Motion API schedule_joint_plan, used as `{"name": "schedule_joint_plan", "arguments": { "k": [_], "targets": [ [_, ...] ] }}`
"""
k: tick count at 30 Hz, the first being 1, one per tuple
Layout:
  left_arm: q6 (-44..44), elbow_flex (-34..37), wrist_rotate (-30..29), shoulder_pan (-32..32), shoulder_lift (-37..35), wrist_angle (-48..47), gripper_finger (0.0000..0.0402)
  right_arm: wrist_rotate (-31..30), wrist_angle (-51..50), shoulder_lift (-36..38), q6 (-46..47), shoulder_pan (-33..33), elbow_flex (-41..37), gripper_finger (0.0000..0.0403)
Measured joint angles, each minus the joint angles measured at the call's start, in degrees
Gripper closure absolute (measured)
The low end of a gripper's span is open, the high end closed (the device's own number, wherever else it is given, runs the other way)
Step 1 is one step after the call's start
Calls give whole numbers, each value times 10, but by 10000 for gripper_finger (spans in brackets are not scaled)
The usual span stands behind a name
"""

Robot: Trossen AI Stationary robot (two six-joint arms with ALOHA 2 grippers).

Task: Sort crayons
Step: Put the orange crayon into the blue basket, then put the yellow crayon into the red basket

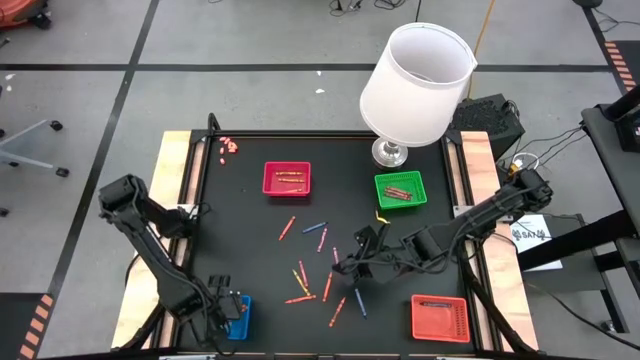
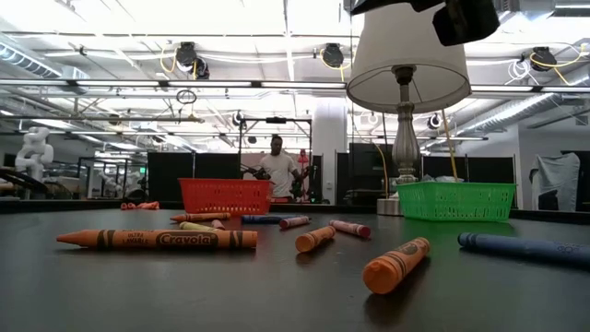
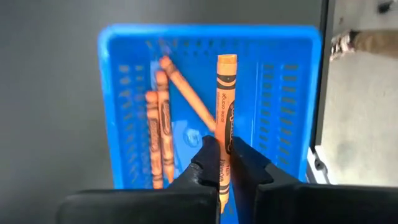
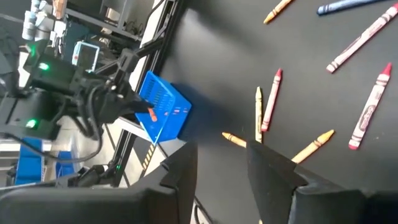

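Crayon (image 3: 225, 118), orange, pinched in left hand (image 3: 225, 163) over blue tray (image 3: 286, 93). Right hand (image 4: 219, 163) part open, empty, above loose crayons (image 1: 318, 265) on worktop (image 1: 250, 230).

Four trays (image 1: 287, 178), one lamp (image 1: 415, 85), about a dozen loose crayons (image 1: 322, 262).

The left gripper (image 3: 222, 167) pinches an orange crayon (image 3: 224, 106) near its lower end, holding it over the blue tray (image 3: 283, 93). Three more orange crayons (image 3: 163, 127) (one lying slantwise) rest inside the tray.
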State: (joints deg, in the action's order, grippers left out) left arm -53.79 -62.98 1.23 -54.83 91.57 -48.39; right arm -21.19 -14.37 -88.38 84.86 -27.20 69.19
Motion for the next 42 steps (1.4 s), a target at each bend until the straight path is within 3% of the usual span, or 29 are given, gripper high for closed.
{"name": "schedule_joint_plan", "arguments": {
  "k": [9, 14, 21, 27, 37, 42],
  "targets": [
    [-44, 0, 16, 2, 10, -5, 315, 0, -5, 0, 0, -11, 0, 282],
    [-51, -3, 72, 10, 5, -5, 292, 13, -5, 0, -16, -11, 0, 282],
    [-61, -12, 93, 47, -42, -6, 291, 101, -11, 0, -75, -11, 1, 282],
    [-59, -12, 88, 114, -101, -17, 291, 172, -24, 0, -139, -1, 1, 282],
    [-59, -13, 95, 245, -134, -9, 291, 366, -144, 1, -284, 53, 1, 282],
    [-56, -13, 96, 278, -134, 51, 291, 400, -204, 1, -364, 73, 1, 282]
  ]
}}
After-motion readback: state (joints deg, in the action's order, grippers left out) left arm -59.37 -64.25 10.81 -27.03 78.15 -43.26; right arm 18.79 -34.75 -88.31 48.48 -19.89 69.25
